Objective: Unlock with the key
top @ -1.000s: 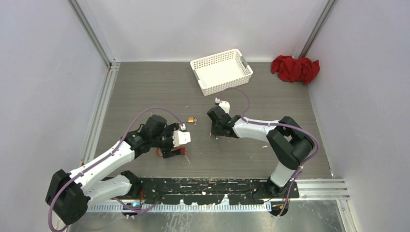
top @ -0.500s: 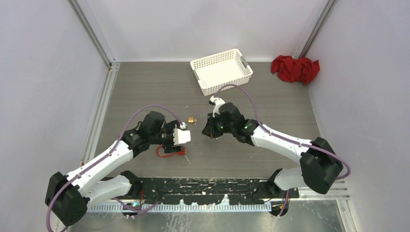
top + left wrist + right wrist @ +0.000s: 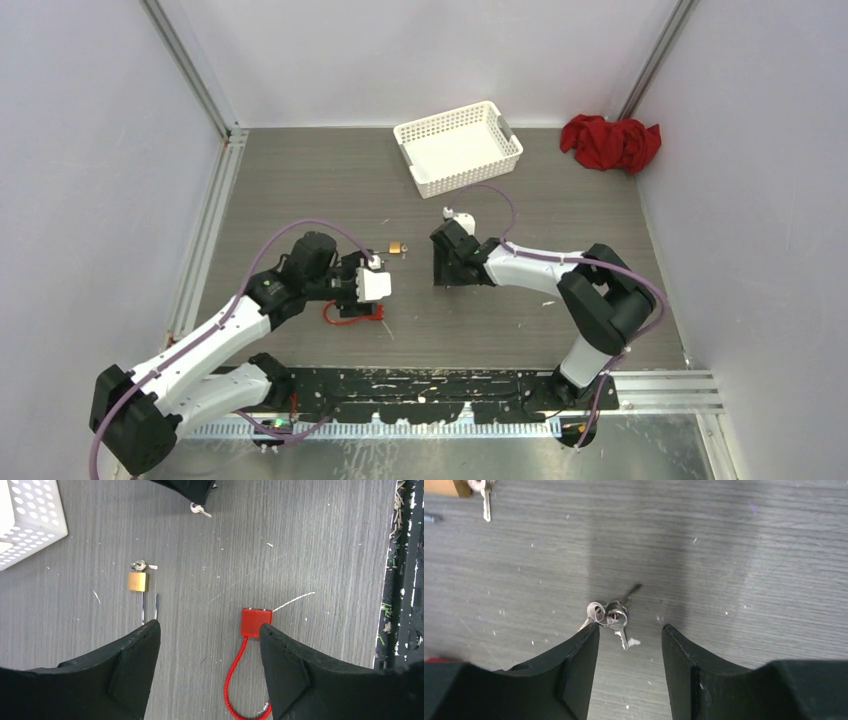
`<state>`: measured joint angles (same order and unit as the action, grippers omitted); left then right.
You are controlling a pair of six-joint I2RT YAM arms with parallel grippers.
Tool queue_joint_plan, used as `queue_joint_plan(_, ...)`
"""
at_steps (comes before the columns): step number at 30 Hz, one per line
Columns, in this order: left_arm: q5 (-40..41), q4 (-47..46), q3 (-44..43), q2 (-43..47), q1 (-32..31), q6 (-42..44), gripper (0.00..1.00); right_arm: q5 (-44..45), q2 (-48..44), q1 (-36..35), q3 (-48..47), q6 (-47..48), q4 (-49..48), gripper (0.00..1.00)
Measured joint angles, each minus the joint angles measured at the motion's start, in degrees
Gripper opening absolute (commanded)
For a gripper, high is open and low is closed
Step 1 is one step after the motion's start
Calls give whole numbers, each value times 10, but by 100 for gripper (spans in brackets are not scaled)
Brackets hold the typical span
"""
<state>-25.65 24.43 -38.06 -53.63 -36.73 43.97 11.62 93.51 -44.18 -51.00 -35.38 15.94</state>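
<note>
A bunch of small silver keys [image 3: 610, 616] on a ring lies loose on the table just beyond the tips of my right gripper [image 3: 630, 630], which is open and holds nothing. The left wrist view shows that bunch of keys [image 3: 200, 511] under the right gripper [image 3: 192, 487]. My left gripper [image 3: 209, 630] is open above a red cable lock [image 3: 256, 622]; its square body lies by the right finger. A brass padlock [image 3: 137, 581] with its shackle out and a key [image 3: 141, 566] at its body lies ahead of the left finger. From above, the brass padlock [image 3: 397, 247] sits between the left gripper [image 3: 352, 298] and the right gripper [image 3: 447, 278].
A white perforated basket [image 3: 458, 147] stands at the back of the table, its corner [image 3: 25, 520] visible to the left wrist. A red cloth [image 3: 611, 141] is bunched in the back right corner. The black mounting rail [image 3: 405, 580] runs along the near edge.
My right gripper has opened and the keys now lie on the table. The right arm swung outward and came back. My left jaws narrowed slightly over the red lock.
</note>
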Motion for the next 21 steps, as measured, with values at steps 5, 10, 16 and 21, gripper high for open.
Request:
queue_joint_plan(5, 0, 10, 0, -1, 0, 0, 73, 19, 32, 0, -29, -16, -11, 48)
queue_joint_plan(10, -1, 13, 1, -1, 0, 0, 73, 23, 44, 0, -31, -23, -29, 33)
queue_joint_plan(16, -1, 15, 3, -1, 0, 0, 73, 28, 48, 0, -31, -27, -38, 6)
queue_joint_plan(21, -1, 16, 3, -2, 0, -1, 73, 34, 48, 0, -31, -27, -43, 1)
